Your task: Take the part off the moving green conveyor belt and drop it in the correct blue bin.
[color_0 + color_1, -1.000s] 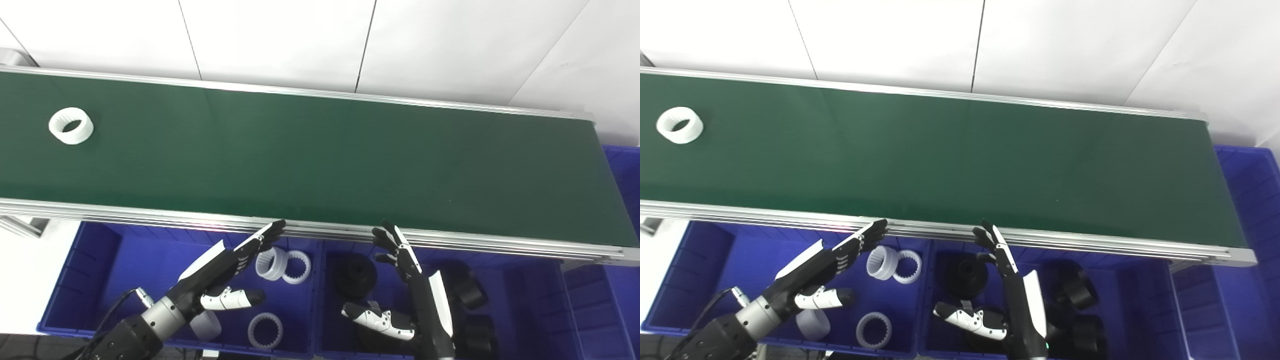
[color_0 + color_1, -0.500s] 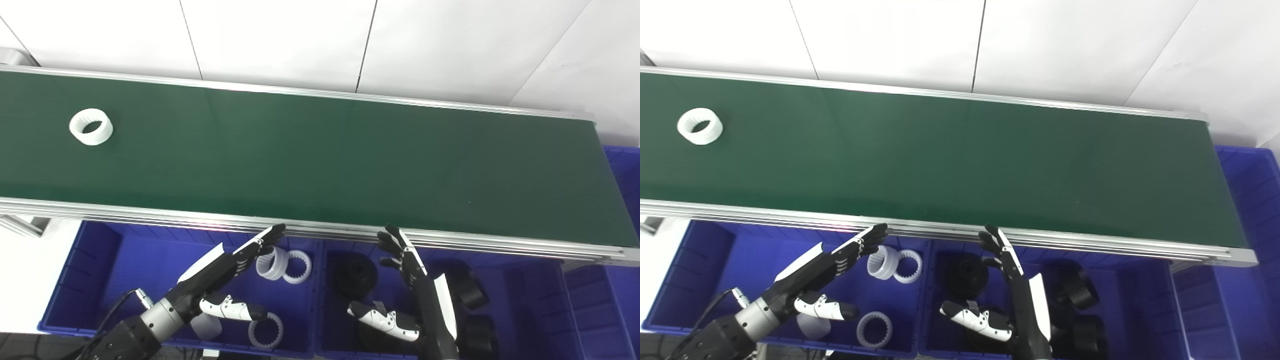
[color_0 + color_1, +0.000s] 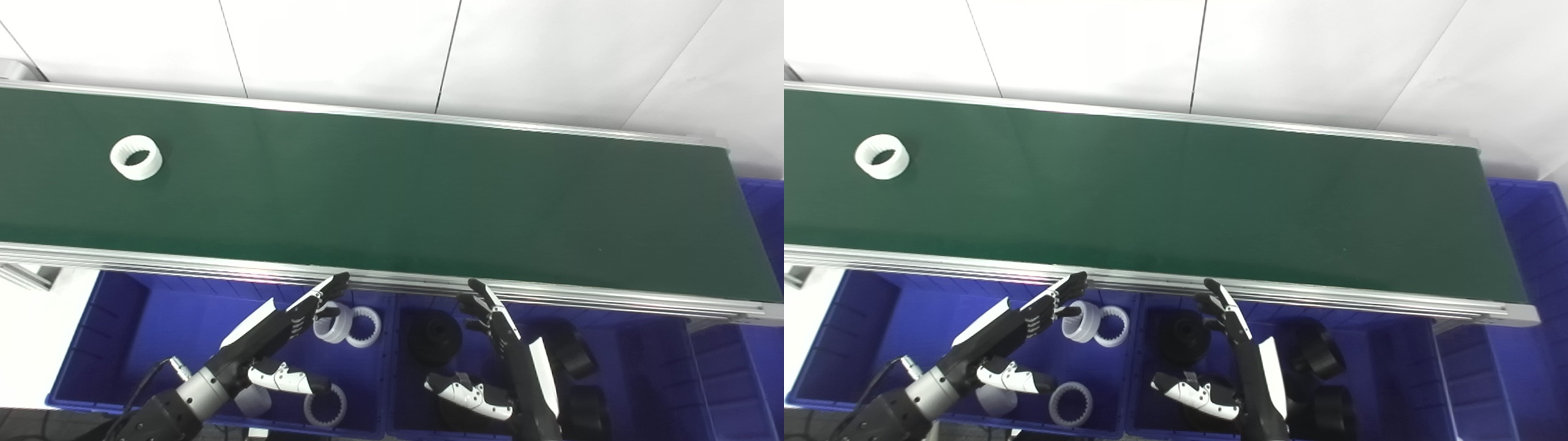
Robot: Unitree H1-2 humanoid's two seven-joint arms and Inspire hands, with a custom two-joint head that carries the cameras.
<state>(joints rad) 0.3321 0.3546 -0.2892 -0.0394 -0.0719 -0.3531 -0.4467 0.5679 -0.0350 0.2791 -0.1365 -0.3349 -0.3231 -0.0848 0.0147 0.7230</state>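
Observation:
A white toothed ring (image 3: 136,157) lies on the green conveyor belt (image 3: 392,190) at its far left; it also shows in the right eye view (image 3: 882,157). My left hand (image 3: 278,334) is open and empty, held over the left blue bin (image 3: 122,343), which holds several white rings (image 3: 346,323). My right hand (image 3: 505,352) is open and empty, held over the middle blue bin (image 3: 649,361), which holds several black parts (image 3: 435,335). Both hands sit below the belt's near rail, far from the ring on the belt.
The belt's aluminium near rail (image 3: 184,263) runs just above both hands' fingertips. Another blue bin (image 3: 762,202) stands past the belt's right end. A white wall lies behind the belt.
The white ring has ridden the belt to the right. My left thumb dropped lower and my right hand sank slightly; both hands stay open.

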